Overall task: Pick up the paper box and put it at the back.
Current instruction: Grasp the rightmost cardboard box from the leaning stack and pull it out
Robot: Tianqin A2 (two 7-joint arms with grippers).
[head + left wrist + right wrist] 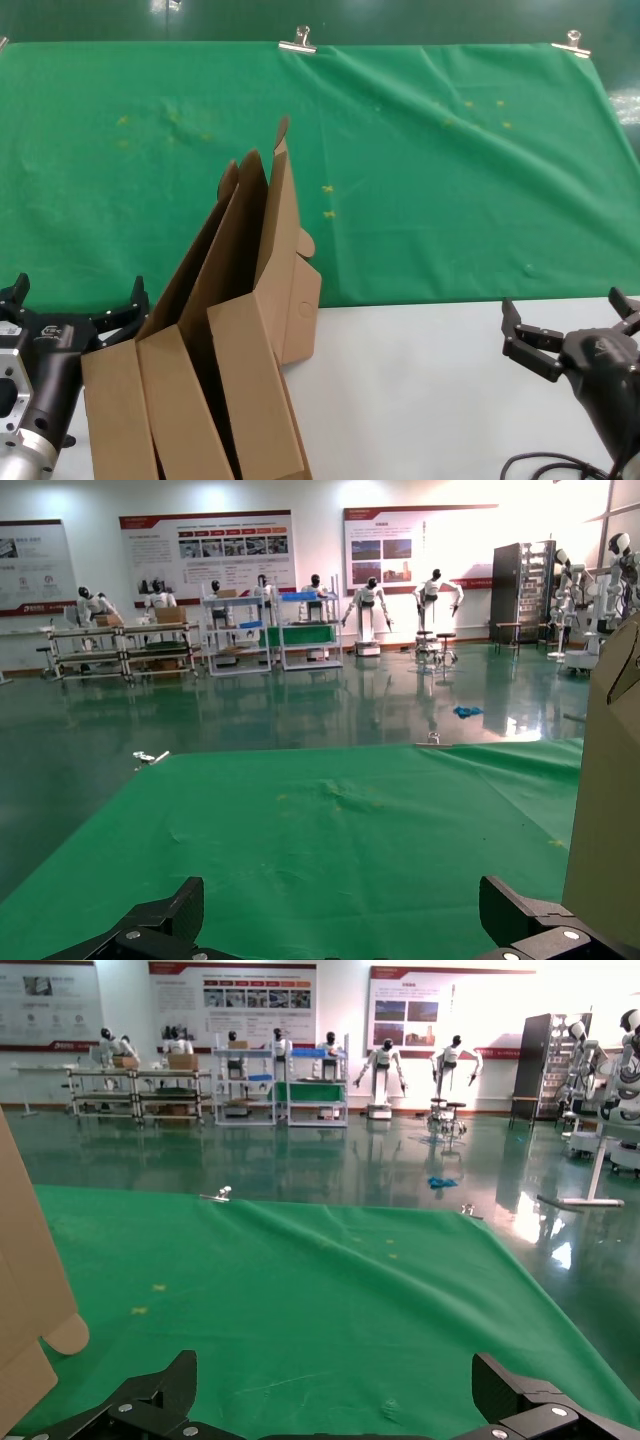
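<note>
Head view: both hands, left hand (75, 300) and right hand (570, 320), wait spread open on the white bench (430, 390) as the paper box (290, 270), likely light, stiff but crushable, best gripped by its edge, leans among other boxes (180, 400) before the green cloth (450, 170).

No text, label, brand, number or sign can be read anywhere. The wall posters (208, 542) behind the shelving carry red header bands, photo panels and lines of print, but the lettering is too small to make out; the same goes for the posters (232, 1000) seen from the right wrist. The cardboard boxes (215, 350) are plain and unprinted, and the green cloth (450, 180) shows only small yellow specks, not writing.
</note>
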